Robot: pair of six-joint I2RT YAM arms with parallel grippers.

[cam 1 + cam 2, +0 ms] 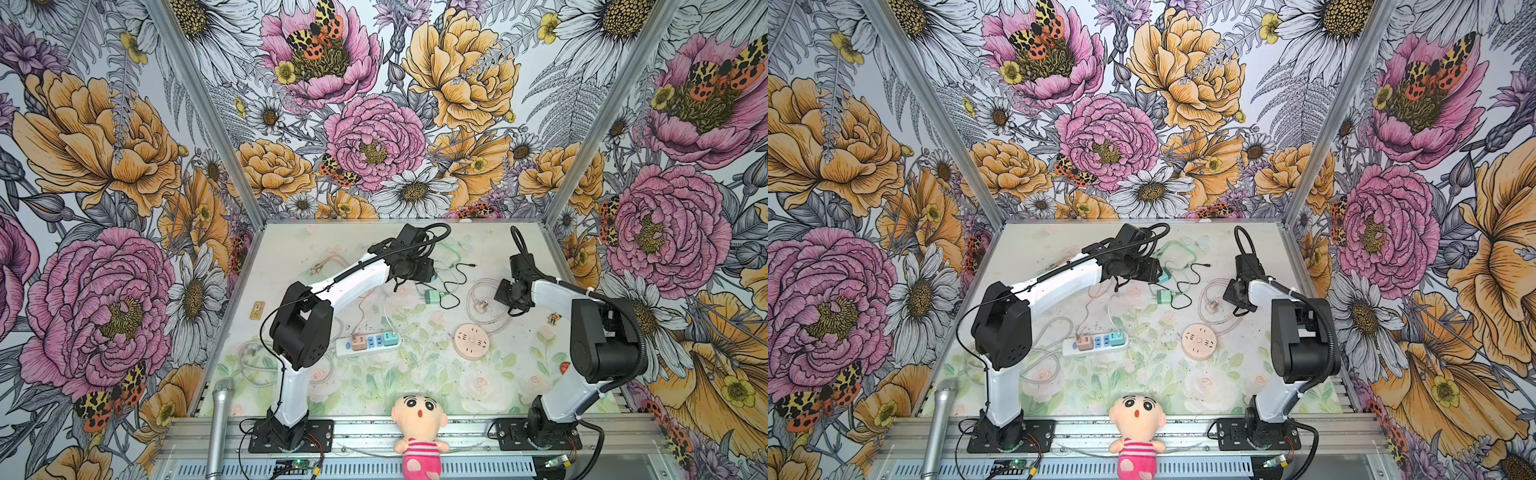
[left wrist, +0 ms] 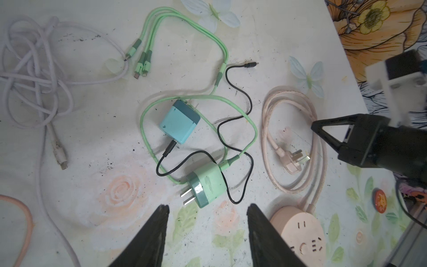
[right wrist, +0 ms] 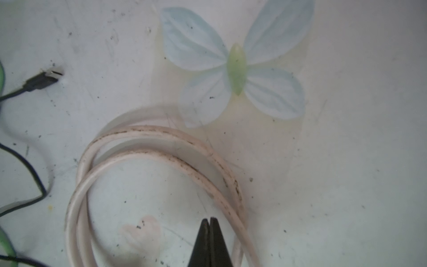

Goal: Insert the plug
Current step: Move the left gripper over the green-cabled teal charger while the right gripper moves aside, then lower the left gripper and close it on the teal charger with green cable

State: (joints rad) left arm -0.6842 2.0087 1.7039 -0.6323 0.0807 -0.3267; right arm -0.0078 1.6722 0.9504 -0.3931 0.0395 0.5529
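The mint-green plug (image 2: 205, 182) lies flat on the desk (image 1: 478, 390) toward the back and middle, between the two arms and beyond the white power strip (image 1: 368, 343). Its long axis runs roughly side to side in both top views. The two flat pins point to the left arm's side and a little toward the front, and the cable end faces the right arm's side. A green cable (image 2: 223, 49) leaves that end and loops around a teal adapter (image 2: 180, 122) lying just behind the plug. A thin black cable (image 2: 240, 92) runs from the adapter and curls past the plug's body.

The left end effector (image 2: 208, 208) hangs over this spot with its fingers spread moderately wide and nothing between them. The plug's pin end sits just ahead of the gap, apart from both fingertips (image 2: 163, 209).

The right end effector (image 3: 209, 219) is pressed fully together and grips nothing. Its tip sits within a loop of pale pink cable (image 3: 161, 136) on the right half of the desk. That cable ends in a pink three-pin plug (image 2: 293, 161) and leads to a round pink socket (image 1: 471, 340), which lies in front of the loop.

On the power strip, a pink adapter (image 1: 357, 341) and a teal one (image 1: 390, 337) are seated, with blue sockets between them.
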